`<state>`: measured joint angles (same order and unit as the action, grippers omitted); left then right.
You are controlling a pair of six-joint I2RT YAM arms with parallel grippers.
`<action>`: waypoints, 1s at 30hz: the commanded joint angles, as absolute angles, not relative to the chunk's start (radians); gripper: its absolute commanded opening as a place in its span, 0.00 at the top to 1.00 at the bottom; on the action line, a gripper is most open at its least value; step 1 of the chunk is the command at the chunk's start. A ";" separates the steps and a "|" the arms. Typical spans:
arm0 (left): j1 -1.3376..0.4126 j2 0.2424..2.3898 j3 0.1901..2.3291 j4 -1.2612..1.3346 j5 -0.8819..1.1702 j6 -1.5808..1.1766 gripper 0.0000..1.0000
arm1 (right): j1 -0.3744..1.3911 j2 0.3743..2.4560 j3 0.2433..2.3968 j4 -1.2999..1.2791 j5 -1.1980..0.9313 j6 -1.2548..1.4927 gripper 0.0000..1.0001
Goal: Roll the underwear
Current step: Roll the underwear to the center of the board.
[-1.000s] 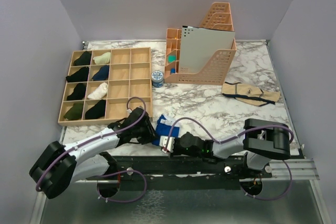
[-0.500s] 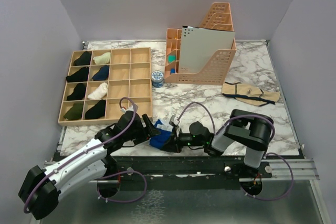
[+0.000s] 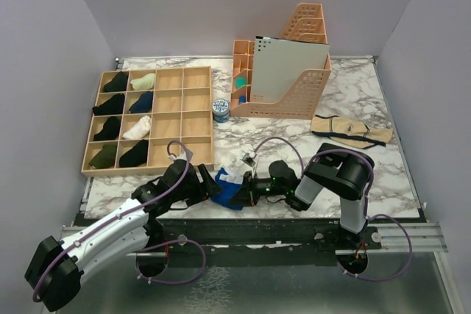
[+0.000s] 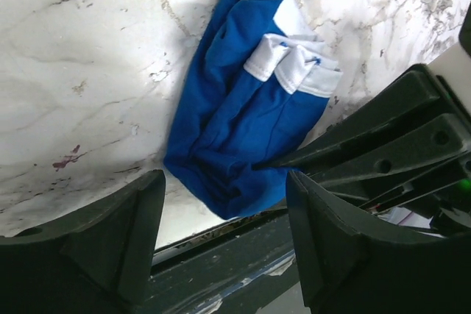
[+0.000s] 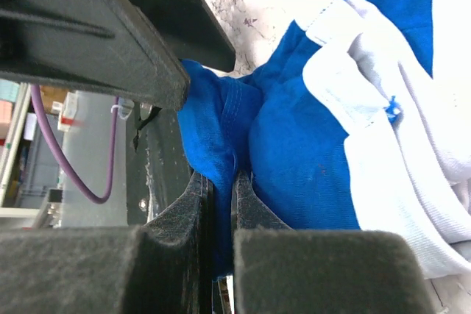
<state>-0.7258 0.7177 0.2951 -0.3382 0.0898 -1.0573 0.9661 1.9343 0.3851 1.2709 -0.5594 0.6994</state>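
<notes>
A marble table carries a wooden tray at the left, divided into sixteen cells. Its two left columns each hold a sock: black, pale green, black, navy, black, white, dark green, black. The right columns hold nothing. A small blue tin stands between the tray and the peach file holders, one holding a pale board. A beige cloth with dark trim lies to the right.
</notes>
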 commanded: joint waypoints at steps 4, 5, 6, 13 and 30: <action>-0.725 0.697 0.251 -0.324 0.116 -1.071 0.28 | 0.935 1.991 0.371 1.012 -0.531 0.817 0.93; -0.725 0.689 0.248 -0.324 0.112 -1.075 0.28 | 0.930 1.994 0.371 1.000 -0.527 0.827 0.93; -0.725 0.674 0.244 -0.322 0.108 -1.079 0.28 | 0.925 2.000 0.370 0.996 -0.528 0.834 0.93; -0.726 0.689 0.184 -0.213 0.139 -1.092 0.38 | 0.911 2.037 0.356 1.057 -0.551 0.906 0.90; -0.751 0.895 0.174 -0.155 0.054 -1.123 0.49 | 0.891 1.987 0.343 1.052 -0.544 0.936 0.66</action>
<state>-0.7376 0.8185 0.1864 -0.1062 0.1116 -1.1133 0.8963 1.9999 0.3756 1.3132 -0.5732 1.0069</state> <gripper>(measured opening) 0.558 0.311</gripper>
